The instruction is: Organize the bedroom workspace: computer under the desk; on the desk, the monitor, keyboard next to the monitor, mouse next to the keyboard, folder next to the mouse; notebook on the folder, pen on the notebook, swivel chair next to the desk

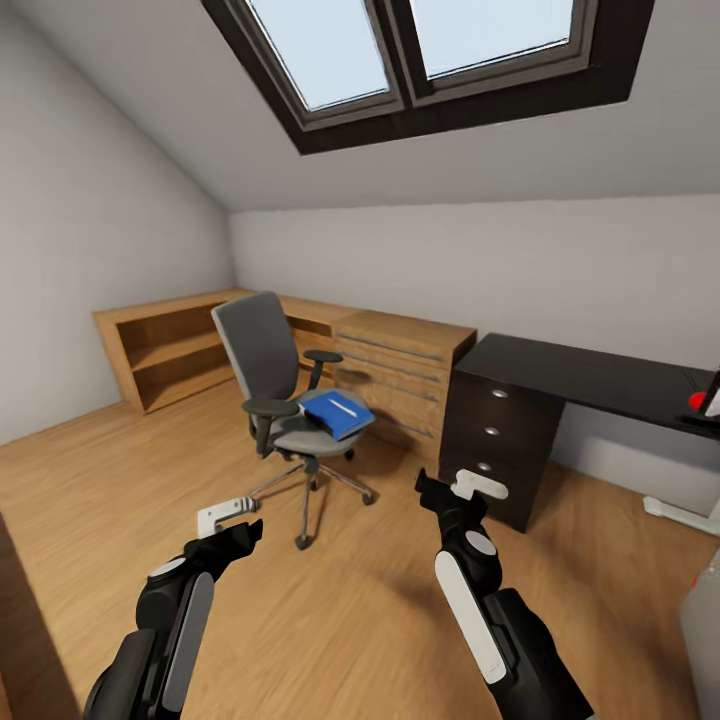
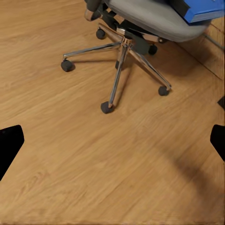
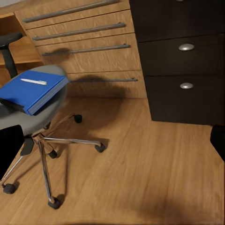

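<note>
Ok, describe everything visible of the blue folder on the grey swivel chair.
The flat bright blue rectangular folder lies on the grey upholstered swivel chair's seat, one corner jutting past the front edge. It looks stiff and thick, with a dark band along one edge. A thin short pale pen rests on its top face. Neither gripper touches it.

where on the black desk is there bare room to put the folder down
The desk top is bare from its end above the dark drawers along most of its length. It gets crowded only at the far right edge, by the red-dotted object. The folder, with the pen on it, lies on the swivel chair.
</note>
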### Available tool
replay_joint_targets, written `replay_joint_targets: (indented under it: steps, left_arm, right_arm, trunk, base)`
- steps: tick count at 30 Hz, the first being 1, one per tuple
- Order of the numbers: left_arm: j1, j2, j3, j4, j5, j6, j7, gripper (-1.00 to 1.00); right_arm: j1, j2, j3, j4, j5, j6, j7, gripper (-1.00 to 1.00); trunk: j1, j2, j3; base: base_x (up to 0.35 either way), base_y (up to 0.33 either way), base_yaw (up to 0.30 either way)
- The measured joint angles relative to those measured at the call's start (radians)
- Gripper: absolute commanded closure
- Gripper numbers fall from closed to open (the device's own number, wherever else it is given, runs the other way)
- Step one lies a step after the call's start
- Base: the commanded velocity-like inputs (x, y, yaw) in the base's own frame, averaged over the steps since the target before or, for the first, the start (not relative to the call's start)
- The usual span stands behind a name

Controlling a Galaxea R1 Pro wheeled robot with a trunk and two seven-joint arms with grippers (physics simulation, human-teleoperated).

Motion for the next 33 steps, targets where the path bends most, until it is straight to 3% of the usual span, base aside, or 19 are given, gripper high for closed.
replay_joint_targets:
  steps: [33]
  left_arm:
    - [-0.001, 0.001, 0.009, 0.0, 0.002, 0.001, 0.0, -1.0]
  right_arm:
    - [0.0, 0.0, 0.0, 0.017, 0.002, -0.001, 0.001, -1.0]
  trunk:
    - [-0.127, 0.231, 0.103]
  base:
    - [-0.311, 0.108, -0.292]
